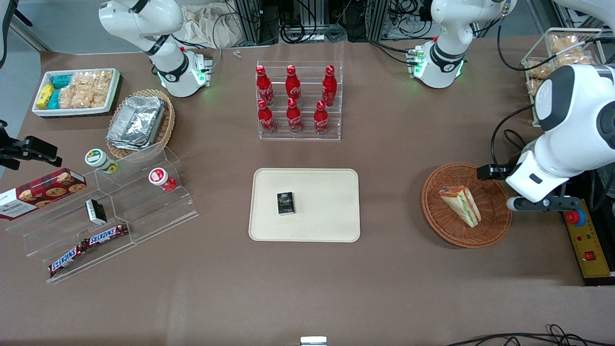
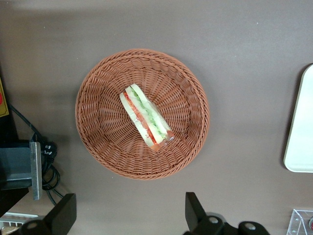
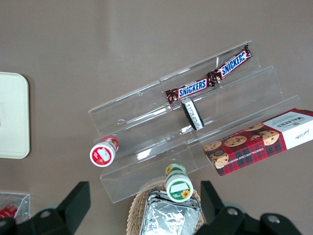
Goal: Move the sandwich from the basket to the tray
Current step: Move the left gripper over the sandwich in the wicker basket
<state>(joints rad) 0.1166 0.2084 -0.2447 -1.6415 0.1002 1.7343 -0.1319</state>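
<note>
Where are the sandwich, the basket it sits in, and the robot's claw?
sandwich (image 2: 146,115), left wrist view, on its striped cut face.
basket (image 2: 98,98), left wrist view, on its woven inner wall.
claw (image 2: 129,215), left wrist view, midway between its open fingertips, above the table beside the basket.

Brown matte tabletop (image 1: 413,298); black cables (image 1: 307,29) and metal frames along its upper edge.

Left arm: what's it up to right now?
The left arm's pincer hangs open above the reddish-brown basket, touching nothing. The wrapped sandwich lies in the basket, not yet gripped. The cream tray, toward the middle of the table, holds only a small black box. The move from basket to tray has not begun.
</note>
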